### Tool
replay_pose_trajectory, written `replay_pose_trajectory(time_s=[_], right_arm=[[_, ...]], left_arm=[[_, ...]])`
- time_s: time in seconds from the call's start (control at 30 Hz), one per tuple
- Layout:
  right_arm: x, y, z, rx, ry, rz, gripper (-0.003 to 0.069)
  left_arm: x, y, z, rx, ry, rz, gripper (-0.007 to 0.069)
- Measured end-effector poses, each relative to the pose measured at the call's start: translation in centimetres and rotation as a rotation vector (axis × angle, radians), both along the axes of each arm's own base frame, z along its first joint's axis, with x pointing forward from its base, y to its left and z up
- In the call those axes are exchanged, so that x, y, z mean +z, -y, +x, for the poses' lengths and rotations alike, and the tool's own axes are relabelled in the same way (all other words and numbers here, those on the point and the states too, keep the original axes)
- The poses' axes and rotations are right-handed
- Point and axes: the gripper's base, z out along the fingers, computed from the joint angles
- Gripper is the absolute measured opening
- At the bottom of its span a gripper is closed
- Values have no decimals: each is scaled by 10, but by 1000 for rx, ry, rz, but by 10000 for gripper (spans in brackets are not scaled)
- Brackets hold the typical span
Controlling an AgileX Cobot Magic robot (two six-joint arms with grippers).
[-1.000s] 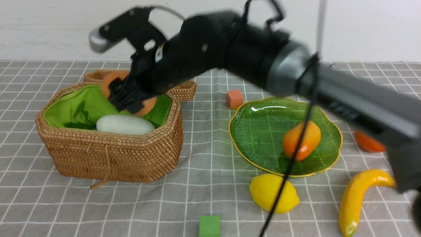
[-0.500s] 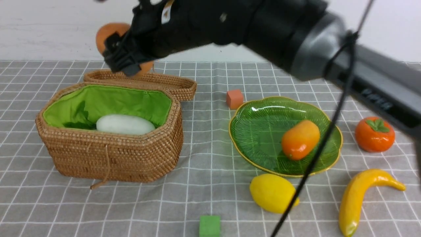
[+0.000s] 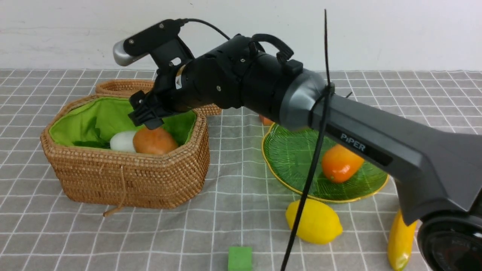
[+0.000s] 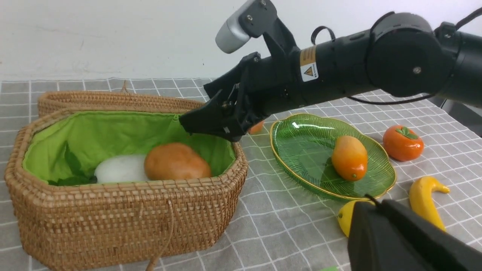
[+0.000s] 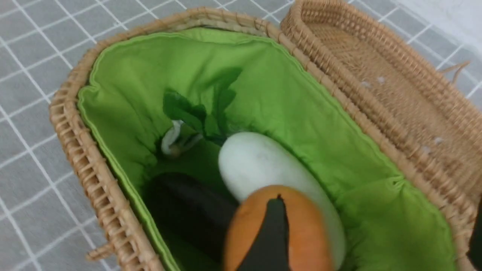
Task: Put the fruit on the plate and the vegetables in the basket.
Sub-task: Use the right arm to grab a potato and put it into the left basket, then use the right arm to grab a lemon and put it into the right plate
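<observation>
My right fingers point(image 3: 147, 114) hang wide open just above the basket point(image 3: 124, 180), holding nothing. The brown potato point(image 3: 154, 140) lies inside the basket, touching the white radish point(image 3: 121, 141). The dark eggplant point(image 5: 188, 210) is in there too. The mango point(image 3: 340, 163) sits on the green plate point(image 3: 290, 158), to the right of the basket. My left fingers point(image 4: 399, 233) are shut tight.

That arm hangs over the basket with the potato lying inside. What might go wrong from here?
The open right end effector hangs low, close above the potato and the basket rim, so pulling away could snag the rim or the green lining. The arm also stretches over the plate, and a low retreat might knock the mango off it.
</observation>
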Motion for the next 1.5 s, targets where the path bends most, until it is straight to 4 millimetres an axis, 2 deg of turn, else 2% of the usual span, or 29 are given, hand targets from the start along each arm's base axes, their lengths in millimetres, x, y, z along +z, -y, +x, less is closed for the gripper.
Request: replay_pose_trajectory(time_s=[0.2,0.4,0.47,0.53,0.57,0.63,0.7,0.87,0.97,1.07,1.13,1.17,1.2,1.27,1.3,1.33,1.37,1.4,1.43,1.5], right_arm=[[9,7,-7,20,5,-96,526],[19,10,-16,26,-72,-69,430],[29,14,-24,33,-123,-53,398],[50,25,-42,52,-217,-63,352],[54,28,-46,57,-230,-71,344],[76,47,-69,79,-324,-141,296],[94,61,-84,88,-350,-174,253],[113,78,-99,36,-376,-143,198],[116,92,-109,-42,-415,-129,180],[114,107,-119,-71,-410,-169,179],[106,132,-136,-108,-409,-245,179],[96,146,-146,-128,-420,-293,180],[95,148,-147,-136,-419,-302,180],[67,168,-160,-171,-459,-404,182],[55,172,-164,-176,-483,-442,183],[52,172,-164,-177,-489,-449,183],[34,176,-167,-184,-527,-503,188],[31,176,-167,-184,-531,-508,188],[15,177,-168,-185,-561,-548,195],[5,175,-166,-183,-565,-555,199]], left_arm=[[0,0,0,-2,6,13,-7],[0,0,0,-3,7,15,-7],[0,0,0,-3,7,15,-7],[0,0,0,-5,3,11,-7],[0,0,0,-6,2,10,-7],[-1,2,-1,-29,-17,-7,-7],[-2,6,-4,-70,-31,-9,-7],[-4,15,-11,-199,-52,-2,-7],[-5,21,-17,-300,-54,9,-7],[-5,24,-20,-353,-45,21,-7],[-4,27,-23,-398,-28,37,-7],[-5,27,-24,-412,-25,42,-7],[-5,27,-24,-414,-26,43,-7],[-5,28,-25,-426,-27,50,-6],[-5,28,-25,-428,-27,53,-6],[-5,28,-25,-429,-28,52,-6],[-6,28,-25,-430,-32,54,-5],[-6,28,-25,-431,-33,55,-5],[-6,28,-26,-432,-37,59,-5],[-7,28,-26,-433,-42,59,-5]])
